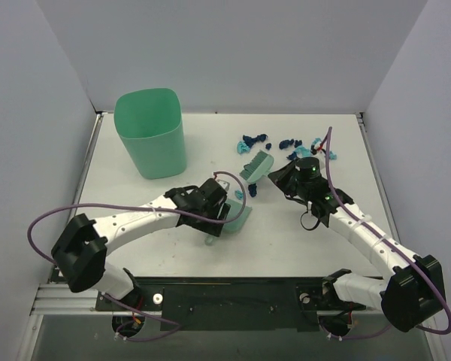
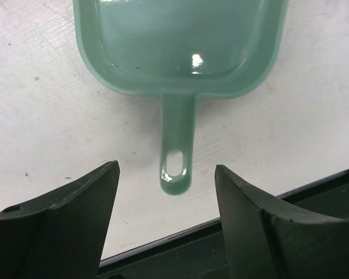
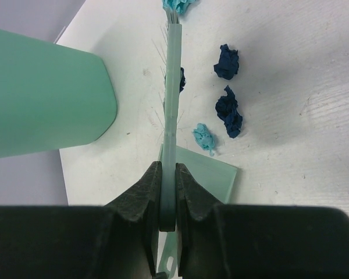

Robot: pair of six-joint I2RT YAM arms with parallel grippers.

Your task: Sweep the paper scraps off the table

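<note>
The paper scraps (image 1: pixel 289 143) lie scattered on the surface (image 1: pixel 128 188) just ahead of our right hand (image 3: pixel 167 168), most of them to the right of the brush (image 3: pixel 173 87). That hand grips the brush by its handle, long axis pointing straight away, with the lip of the dustpan (image 2: pixel 180 40) just beneath. Our left hand (image 2: pixel 166 167) is open, fingers either side of the dustpan's handle without touching, and farther from the scraps, so we judge the next stroke is the right hand's, drawing them back toward the pan.
</note>
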